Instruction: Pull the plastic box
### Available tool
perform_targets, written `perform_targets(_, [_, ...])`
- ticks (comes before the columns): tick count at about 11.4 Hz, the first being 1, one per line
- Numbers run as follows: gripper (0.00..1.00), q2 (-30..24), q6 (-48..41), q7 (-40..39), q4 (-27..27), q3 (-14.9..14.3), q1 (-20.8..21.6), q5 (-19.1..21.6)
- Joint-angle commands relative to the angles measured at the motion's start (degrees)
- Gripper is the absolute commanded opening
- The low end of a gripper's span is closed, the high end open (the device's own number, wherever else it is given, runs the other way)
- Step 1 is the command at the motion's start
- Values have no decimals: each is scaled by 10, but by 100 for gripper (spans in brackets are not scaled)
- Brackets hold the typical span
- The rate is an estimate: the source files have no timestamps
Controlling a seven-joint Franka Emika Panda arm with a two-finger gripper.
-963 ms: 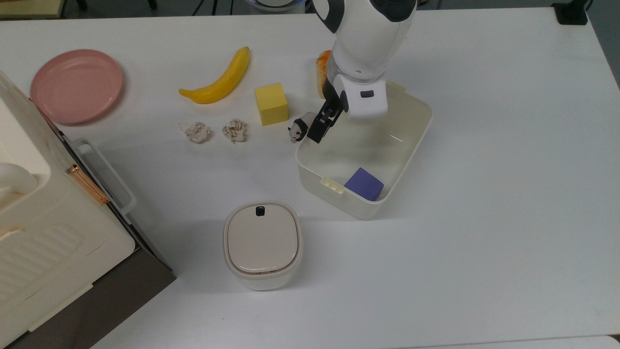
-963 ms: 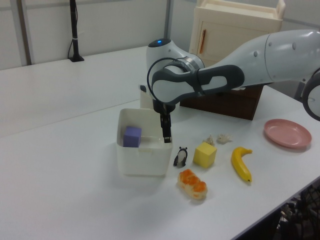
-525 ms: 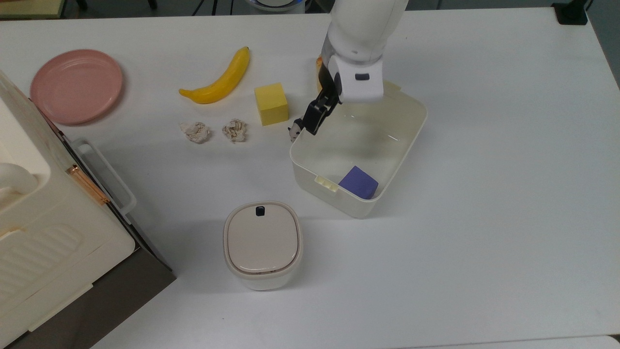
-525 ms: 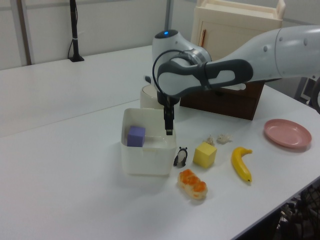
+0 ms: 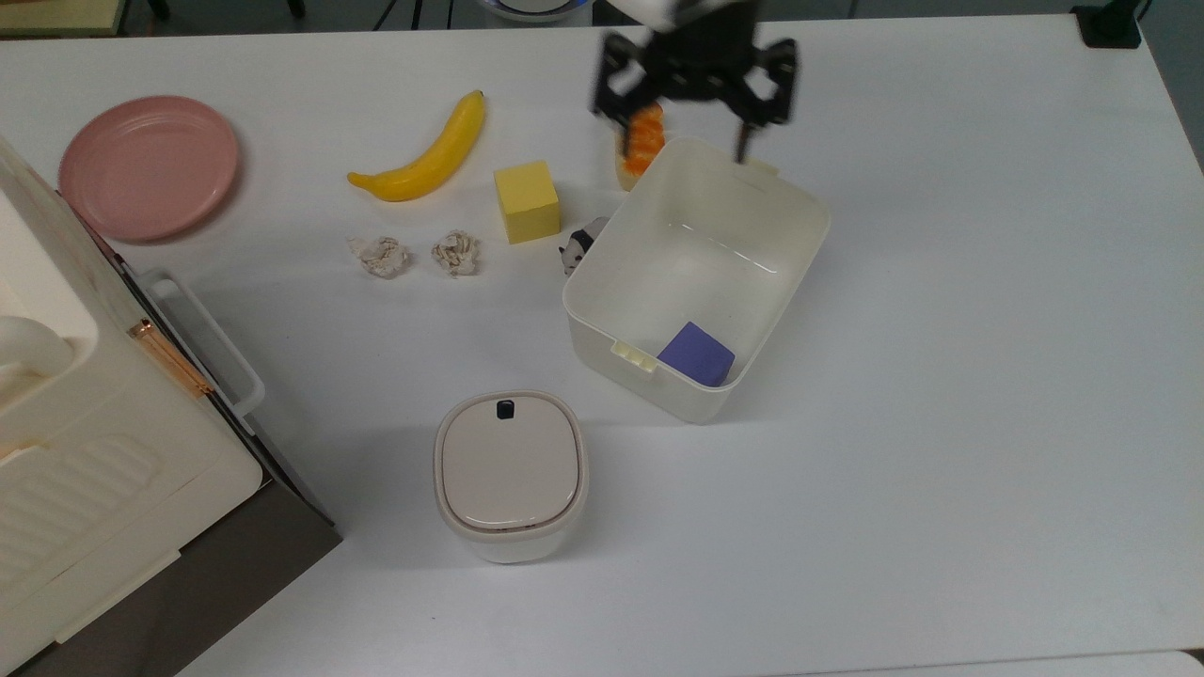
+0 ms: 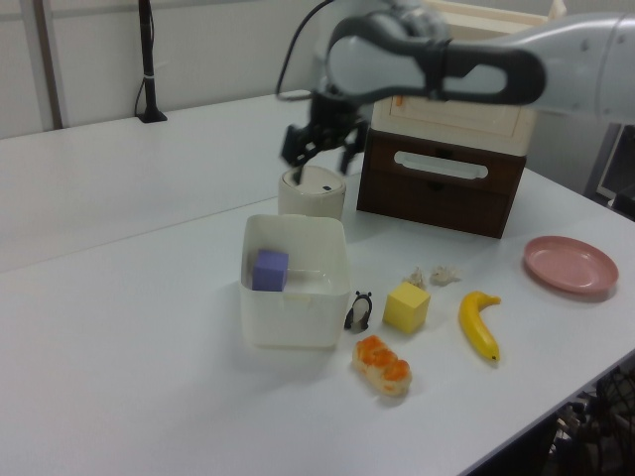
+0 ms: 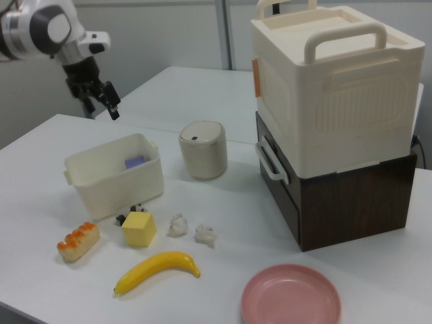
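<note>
Box: the box (image 5: 698, 273) (image 6: 295, 294) (image 7: 115, 174) stands on the desk (image 5: 941, 376), nearer its far edge in the top view, apart from the gripper.
Inside box: one purple cube (image 5: 696, 354) (image 6: 269, 270) lies on the bottom, in a corner beside a short wall.
Bin: the bin (image 5: 511, 475) (image 7: 203, 149), lid closed, stands near the box, toward the top view's lower edge.
Cabinet: the cabinet (image 7: 334, 115) sits at the top view's left edge of the desk.
Gripper: the gripper (image 5: 694, 89) (image 6: 320, 144) (image 7: 94, 96) hangs in the air above the far edge of the desk, fingers spread wide, holding nothing.
Beside box: a panda (image 5: 583, 246) touches or nearly touches one long wall; a sushi piece (image 5: 640, 143) (image 6: 383, 365) lies just beside a corner.
Other things: a yellow cube (image 5: 527, 200), a banana (image 5: 428, 155), two paper balls (image 5: 416, 255) and a pink plate (image 5: 149, 166) lie toward the top view's left.
Look of box: cream-white, no lid, rounded corners, a pale-yellow tab (image 5: 638, 357) on the short rim.
</note>
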Motion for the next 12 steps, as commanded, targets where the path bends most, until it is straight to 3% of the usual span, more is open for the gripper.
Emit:
perform_targets(1, [100, -113, -119, -36, -34, -63, -33, 13])
perform_targets(3, [100, -141, -127, -119, -49, -64, -101, 66])
perform_targets(4, [100, -140, -126, -144, -54, -64, -109, 79])
perform_targets(12, [100, -133, -115, -162, -68, -63, -105, 83])
